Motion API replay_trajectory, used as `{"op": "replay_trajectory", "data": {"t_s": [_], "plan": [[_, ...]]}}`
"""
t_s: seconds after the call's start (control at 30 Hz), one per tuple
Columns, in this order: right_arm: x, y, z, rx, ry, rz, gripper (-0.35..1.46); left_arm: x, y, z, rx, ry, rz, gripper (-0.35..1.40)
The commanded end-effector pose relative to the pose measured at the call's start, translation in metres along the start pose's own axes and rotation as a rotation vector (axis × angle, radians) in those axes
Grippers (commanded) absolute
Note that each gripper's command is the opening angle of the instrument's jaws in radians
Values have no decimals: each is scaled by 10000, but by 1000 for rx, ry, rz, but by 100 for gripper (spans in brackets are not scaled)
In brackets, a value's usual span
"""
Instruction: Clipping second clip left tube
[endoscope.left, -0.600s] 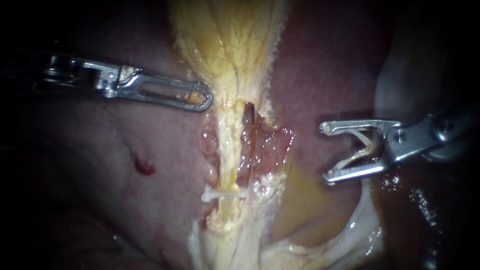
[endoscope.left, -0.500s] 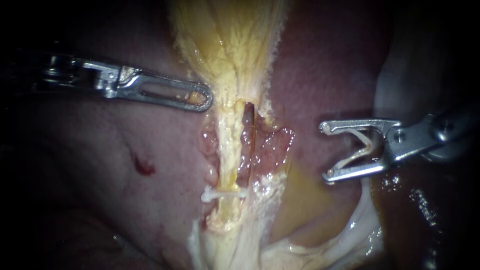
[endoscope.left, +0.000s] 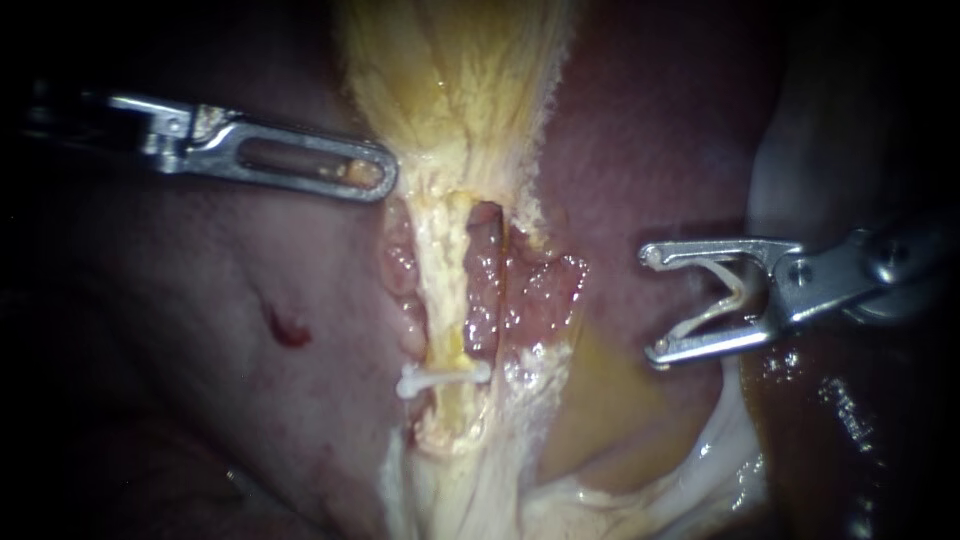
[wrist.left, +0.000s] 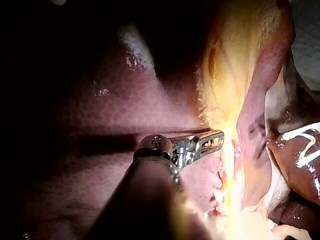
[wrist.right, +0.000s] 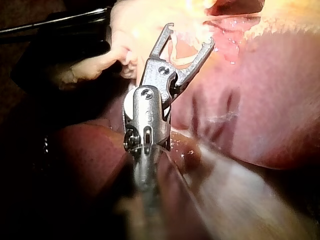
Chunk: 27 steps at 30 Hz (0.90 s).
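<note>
Right instrument (endoscope.left: 652, 306) jaws holding clip (endoscope.left: 739, 291) between them

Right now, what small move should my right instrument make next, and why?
Probably ease the right instrument sideways toward the left tube, aiming just above the white clip already across it. Its jaws carry an open clip but stand well clear of the tube, while the left instrument holds the gallbladder aside.
</note>
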Motion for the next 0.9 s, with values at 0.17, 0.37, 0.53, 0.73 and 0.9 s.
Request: {"op": "replay_trajectory", "data": {"t_s": [0.17,0.37,0.53,0.73,0.9], "plan": [[1,0,1,1,0,-1,50,-6,-3,-18,1,-14,-11,-35],[1,0,1,3,11,5,50,-4,1,-27,-1,-14,-9,-35],[2,-1,7,7,13,10,50,-2,2,-28,-1,-15,-8,-35],[-5,-6,31,23,19,29,50,-1,1,-27,-2,-16,-8,-35],[-13,-10,62,42,25,51,50,-1,0,-28,-3,-16,-8,-35]]}}
